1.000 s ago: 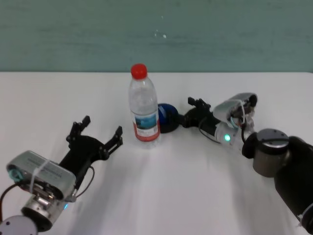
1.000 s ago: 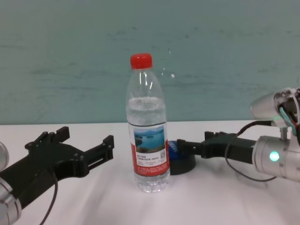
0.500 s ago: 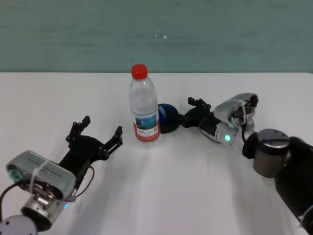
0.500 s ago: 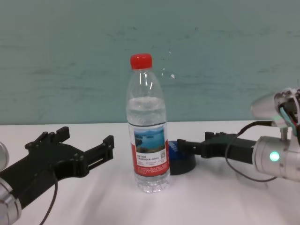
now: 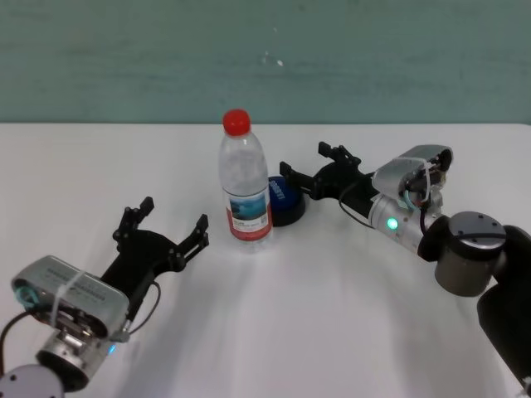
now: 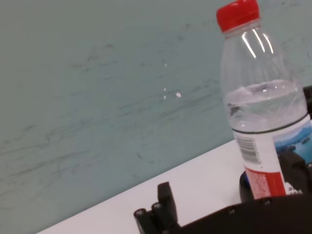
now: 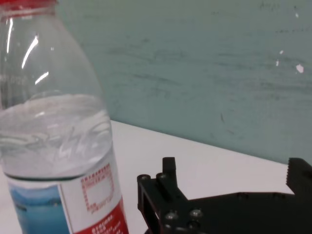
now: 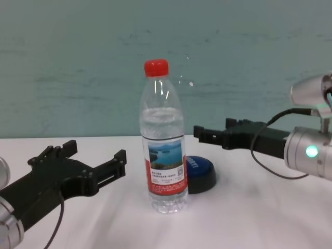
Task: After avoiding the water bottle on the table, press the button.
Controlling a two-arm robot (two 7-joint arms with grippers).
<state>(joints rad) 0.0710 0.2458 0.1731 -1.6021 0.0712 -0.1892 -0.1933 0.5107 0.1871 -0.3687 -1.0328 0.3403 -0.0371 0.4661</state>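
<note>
The water bottle [image 5: 246, 186] stands upright mid-table, clear with a red cap; it also shows in the chest view [image 8: 165, 155], left wrist view [image 6: 263, 112] and right wrist view [image 7: 53, 146]. The blue dome button [image 5: 284, 199] on its black base sits just behind and right of the bottle [image 8: 201, 168]. My right gripper [image 5: 311, 166] is open and empty, held in the air just above and right of the button, apart from it [image 8: 212, 130]. My left gripper [image 5: 172, 214] is open and empty, low over the table left of the bottle [image 8: 96, 151].
The white table [image 5: 332, 315] stretches wide around these things. A teal wall [image 5: 265, 58] runs behind its far edge. My right forearm [image 5: 415, 224] lies over the table's right side.
My right gripper has risen from the button's top, so the blue dome now shows uncovered. The left arm and the bottle have not moved.
</note>
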